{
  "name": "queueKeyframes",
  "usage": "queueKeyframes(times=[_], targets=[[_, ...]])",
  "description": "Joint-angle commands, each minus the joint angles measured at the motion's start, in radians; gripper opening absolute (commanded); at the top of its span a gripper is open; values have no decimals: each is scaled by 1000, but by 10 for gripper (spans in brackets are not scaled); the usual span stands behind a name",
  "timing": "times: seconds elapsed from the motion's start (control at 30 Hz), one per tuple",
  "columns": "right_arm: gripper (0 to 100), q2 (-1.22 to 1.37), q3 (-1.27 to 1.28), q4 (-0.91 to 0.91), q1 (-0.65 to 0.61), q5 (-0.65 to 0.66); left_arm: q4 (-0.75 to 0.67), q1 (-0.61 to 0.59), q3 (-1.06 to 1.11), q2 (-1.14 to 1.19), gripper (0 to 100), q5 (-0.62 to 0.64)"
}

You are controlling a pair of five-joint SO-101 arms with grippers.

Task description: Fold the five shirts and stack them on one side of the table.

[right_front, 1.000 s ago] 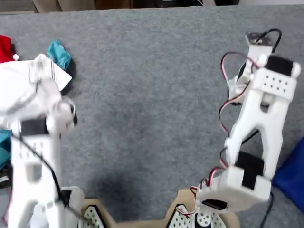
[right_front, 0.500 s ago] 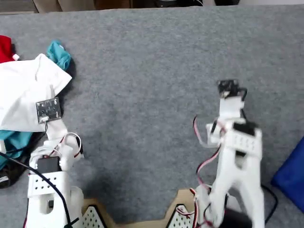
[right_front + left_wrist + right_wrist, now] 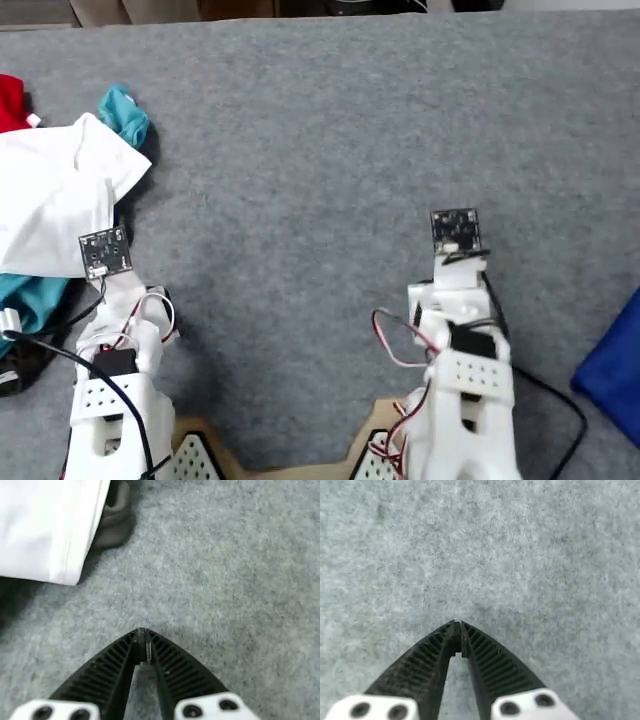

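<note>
Both arms sit tucked at the near edge. Left hand (image 3: 141, 647) clenched, empty, near the crumpled white fabric shirt (image 3: 50, 200). Right hand (image 3: 457, 640) clenched, empty, over the grey felt tabletop (image 3: 320, 130).

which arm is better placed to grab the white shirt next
Probably left. The left gripper sits shut near the edge of the white shirt; the right gripper is over bare table, farther off.

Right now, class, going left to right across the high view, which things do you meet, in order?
White shirt → right arm → blue shirt. Left out, since they overlap the white shirt: left arm, teal shirt.
</note>
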Motion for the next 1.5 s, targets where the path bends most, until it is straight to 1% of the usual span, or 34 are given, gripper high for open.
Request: queueKeyframes(times=[0.0,0.27,0.47,0.6,0.67,0.73,0.8,1.0,1.1,1.47], targets=[[5,-73,47,-66,-13,-9,-23,-18,3,-13,20,8],[5,-214,113,-38,-16,-12,-23,-17,3,-13,20,6],[5,-291,116,60,-12,-12,-23,-15,3,-13,20,6],[5,-323,122,92,-12,-12,-23,-15,3,-13,20,5],[5,-334,122,114,-12,-18,-23,-15,3,-13,20,5],[5,-340,122,117,-12,-61,-23,-17,3,-15,20,6],[5,-341,122,118,-10,-77,-23,-20,3,-25,20,8],[5,-341,122,118,-10,-81,-8,-12,23,-102,20,8],[5,-341,122,118,-12,-81,37,-12,25,-108,20,8],[5,-348,122,118,-21,-81,37,-12,25,-108,20,8]])
